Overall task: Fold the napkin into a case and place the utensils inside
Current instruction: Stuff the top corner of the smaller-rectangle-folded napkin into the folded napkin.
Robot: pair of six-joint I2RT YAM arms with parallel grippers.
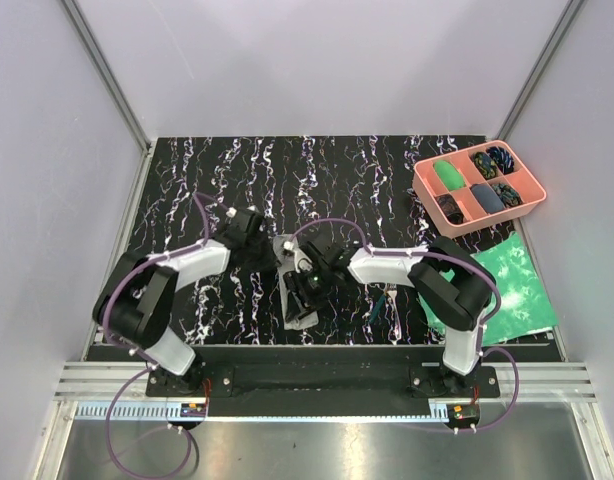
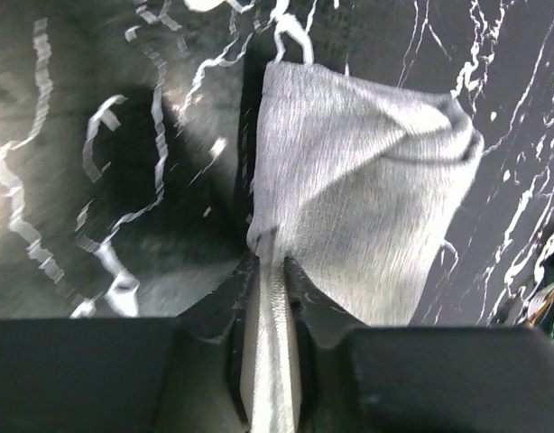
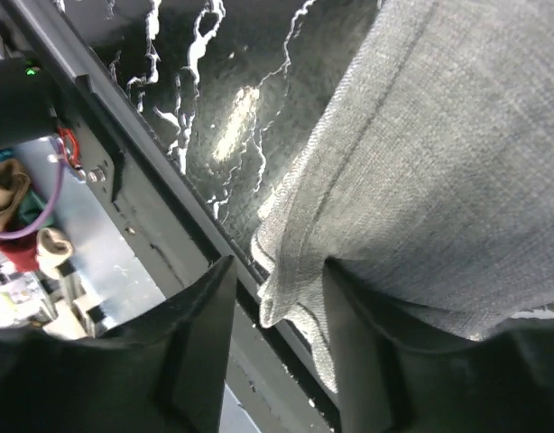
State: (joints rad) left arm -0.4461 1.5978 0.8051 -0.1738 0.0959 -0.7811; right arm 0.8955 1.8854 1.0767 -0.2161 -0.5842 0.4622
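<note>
We see the napkin (image 1: 299, 312) lying near the middle of the black marbled mat (image 1: 337, 180), towards its near edge. It sits as a narrow, fairly flat folded strip between the two arms. The left gripper (image 2: 270, 266) is pressed together on a fold of this cloth. In the left wrist view the grey fabric runs straight up between the two fingers (image 2: 214, 316), then fans out wide beyond them, and it is creased and puckered at the far corner. The right gripper (image 3: 281, 271) reaches in from the other side, and its fingers (image 3: 205, 334) stand spread. A layered edge of the napkin lies in the gap between them. The cloth touches or sits just beside the inner face of one finger, and we cannot tell which, but nothing is pinched there. In that same view this edge lies close to the mat's near border, with the metal rail of the table just beyond. The utensils (image 1: 387, 296) lie on the mat beside the right arm, apart from the napkin, between it and the green mottled sheet (image 1: 507, 285). We can make out a dark teal handle among them, but they are too small to count with certainty. The pink tray (image 1: 527, 197) sits at the far right corner, well apart from the cloth, with dark and green items in its compartments.
</note>
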